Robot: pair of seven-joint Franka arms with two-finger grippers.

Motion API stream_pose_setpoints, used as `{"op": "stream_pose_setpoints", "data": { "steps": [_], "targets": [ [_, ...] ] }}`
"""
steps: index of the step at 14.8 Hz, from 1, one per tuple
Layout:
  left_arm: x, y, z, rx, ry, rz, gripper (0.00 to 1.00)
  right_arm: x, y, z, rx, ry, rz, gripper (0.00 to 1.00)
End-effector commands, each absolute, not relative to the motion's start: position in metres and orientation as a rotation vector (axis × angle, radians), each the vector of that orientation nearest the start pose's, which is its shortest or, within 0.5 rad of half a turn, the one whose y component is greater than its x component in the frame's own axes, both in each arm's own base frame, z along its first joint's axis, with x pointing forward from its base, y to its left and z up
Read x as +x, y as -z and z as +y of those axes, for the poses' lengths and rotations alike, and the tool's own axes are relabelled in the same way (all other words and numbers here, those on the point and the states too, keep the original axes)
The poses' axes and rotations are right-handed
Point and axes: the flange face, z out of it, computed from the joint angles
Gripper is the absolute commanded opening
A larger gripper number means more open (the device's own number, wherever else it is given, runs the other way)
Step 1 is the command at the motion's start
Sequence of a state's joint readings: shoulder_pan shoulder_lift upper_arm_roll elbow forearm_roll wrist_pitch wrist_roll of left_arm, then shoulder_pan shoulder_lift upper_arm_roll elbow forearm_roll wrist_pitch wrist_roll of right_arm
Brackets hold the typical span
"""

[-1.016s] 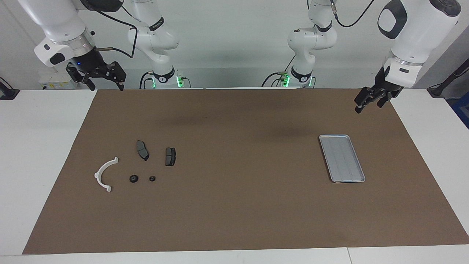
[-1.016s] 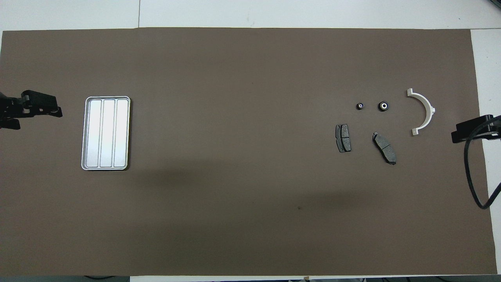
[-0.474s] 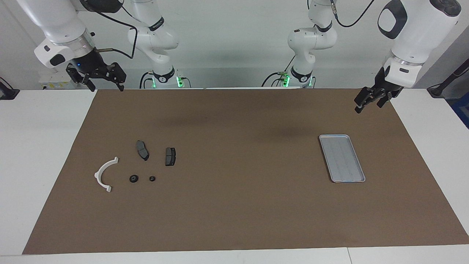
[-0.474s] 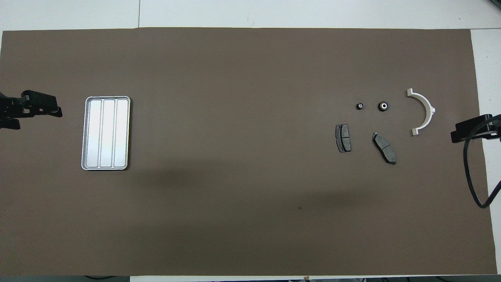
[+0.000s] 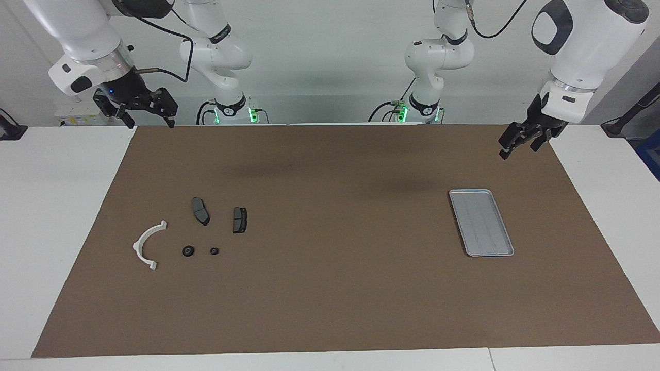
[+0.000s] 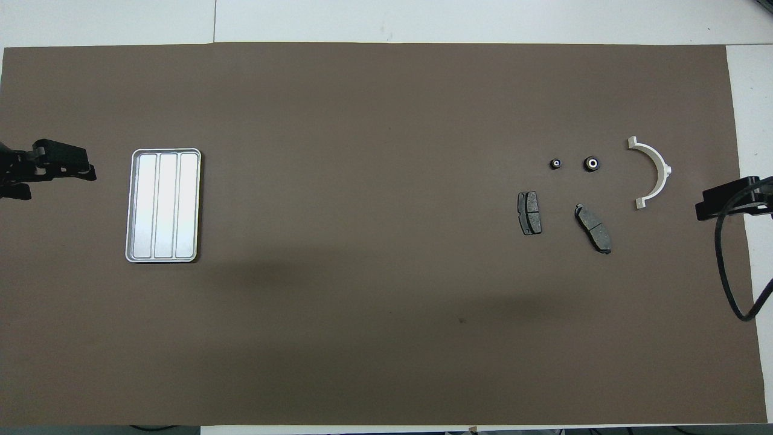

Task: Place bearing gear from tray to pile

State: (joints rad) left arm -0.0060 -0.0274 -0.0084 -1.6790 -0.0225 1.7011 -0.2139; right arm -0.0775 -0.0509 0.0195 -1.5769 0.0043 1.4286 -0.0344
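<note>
The tray (image 5: 481,222) holds nothing; two bearing gears (image 5: 188,251) lie in the pile (image 5: 198,231). Left pincer (image 5: 522,140) and right pincer (image 5: 147,122) hang open, holding nothing.

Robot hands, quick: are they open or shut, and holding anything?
Left gripper: open, empty, up in the air near the tray.
Right gripper: open, empty, up over the mat's edge.

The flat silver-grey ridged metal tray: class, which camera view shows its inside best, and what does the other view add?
The overhead view: the flat silver-grey ridged metal tray is seen straight down, with its rim, three lengthwise panels and bare inside plain. The facing view shows it slantwise, lying flat on the brown mat.
</note>
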Motion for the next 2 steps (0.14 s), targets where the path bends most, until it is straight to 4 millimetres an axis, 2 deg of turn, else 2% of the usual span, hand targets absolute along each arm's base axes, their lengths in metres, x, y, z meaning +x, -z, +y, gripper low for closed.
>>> {"op": "stream_pose_setpoints", "data": {
  "steps": [1,2],
  "targets": [
    [0.5522,-0.5996,-0.0071,-3.151,0.077,-0.302,1.00,0.5182,-0.6382,-0.0310,-3.132,-0.168,0.039,1.00],
    [0.5522,-0.5996,-0.0071,-3.151,0.077,-0.302,1.00,0.5182,-0.6382,-0.0310,-3.132,-0.168,0.039,1.00]
  ]
}}
